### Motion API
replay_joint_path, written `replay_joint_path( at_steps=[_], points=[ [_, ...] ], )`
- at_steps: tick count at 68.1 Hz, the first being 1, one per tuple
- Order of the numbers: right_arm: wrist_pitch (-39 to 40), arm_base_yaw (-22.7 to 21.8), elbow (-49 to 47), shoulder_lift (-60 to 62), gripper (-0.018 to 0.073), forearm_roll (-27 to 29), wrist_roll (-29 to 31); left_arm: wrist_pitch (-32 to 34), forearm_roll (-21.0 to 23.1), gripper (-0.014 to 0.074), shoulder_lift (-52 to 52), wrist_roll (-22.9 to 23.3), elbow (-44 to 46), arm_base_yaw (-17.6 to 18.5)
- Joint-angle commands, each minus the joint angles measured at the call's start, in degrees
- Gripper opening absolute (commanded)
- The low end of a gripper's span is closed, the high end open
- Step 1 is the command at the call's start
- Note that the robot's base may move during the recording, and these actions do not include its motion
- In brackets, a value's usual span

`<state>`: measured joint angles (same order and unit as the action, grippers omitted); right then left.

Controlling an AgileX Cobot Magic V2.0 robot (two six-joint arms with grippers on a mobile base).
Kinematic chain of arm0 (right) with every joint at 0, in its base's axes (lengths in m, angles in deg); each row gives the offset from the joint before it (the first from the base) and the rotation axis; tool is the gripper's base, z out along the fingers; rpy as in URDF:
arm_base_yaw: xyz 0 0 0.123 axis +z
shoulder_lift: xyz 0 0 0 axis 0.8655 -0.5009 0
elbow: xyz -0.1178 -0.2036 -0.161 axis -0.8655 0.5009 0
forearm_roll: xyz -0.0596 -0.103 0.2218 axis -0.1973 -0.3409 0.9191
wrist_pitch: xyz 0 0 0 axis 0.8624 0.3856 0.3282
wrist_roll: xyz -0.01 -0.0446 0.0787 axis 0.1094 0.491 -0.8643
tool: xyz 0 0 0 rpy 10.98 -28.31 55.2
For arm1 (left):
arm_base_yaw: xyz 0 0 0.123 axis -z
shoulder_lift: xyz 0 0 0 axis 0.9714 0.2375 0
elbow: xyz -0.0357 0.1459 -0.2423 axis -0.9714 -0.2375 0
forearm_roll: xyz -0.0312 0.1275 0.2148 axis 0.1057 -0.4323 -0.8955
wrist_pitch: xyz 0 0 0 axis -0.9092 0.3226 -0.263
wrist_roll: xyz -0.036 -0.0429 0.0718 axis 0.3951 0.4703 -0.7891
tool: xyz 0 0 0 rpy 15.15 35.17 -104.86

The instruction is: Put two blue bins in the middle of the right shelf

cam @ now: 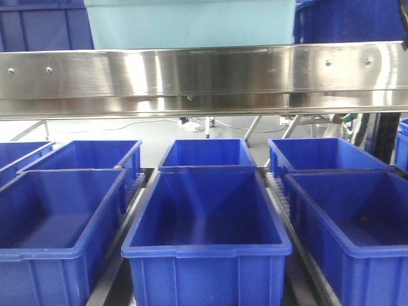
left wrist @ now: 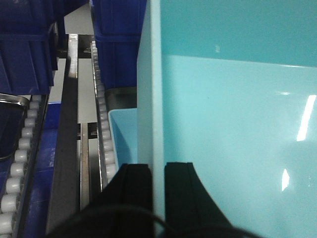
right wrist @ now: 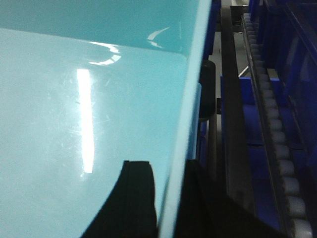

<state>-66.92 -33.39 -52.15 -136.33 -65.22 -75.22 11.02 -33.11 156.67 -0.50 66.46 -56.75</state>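
Holding a pale turquoise plastic bin (cam: pixel 191 22) resting behind the shiny stainless-steel shelf rail (cam: pixel 204 73), over rows of open dark blue plastic bins (cam: pixel 207 217). Straddling its left wall with the black left gripper (left wrist: pixel 157 166), one finger inside, one outside, pinching the wall between them. Apparently clamping the right wall likewise with the right gripper (right wrist: pixel 166 166), judging contact only roughly in deep shadow. Resting just beside white roller tracks (left wrist: pixel 104 134).

L gripper (left wrist: pixel 157 169), R gripper (right wrist: pixel 168 171) both pinch bin (left wrist: pixel 237 124) wall (jaws narrow)
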Motion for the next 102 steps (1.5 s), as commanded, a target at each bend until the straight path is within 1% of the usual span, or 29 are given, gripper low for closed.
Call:
replay_joint_path(
  at_steps=[1, 102],
  points=[
    [2.09, 0.23, -0.38, 0.56, -0.0154, 1.35, 1.18, 3.69, 1.31, -0.0111, -0.54, 0.14, 0.89, 0.17],
    [2.09, 0.23, -0.38, 0.56, -0.0154, 1.35, 1.18, 4.01, 1.31, -0.0111, -0.56, 0.14, 0.89, 0.17]
  ],
)
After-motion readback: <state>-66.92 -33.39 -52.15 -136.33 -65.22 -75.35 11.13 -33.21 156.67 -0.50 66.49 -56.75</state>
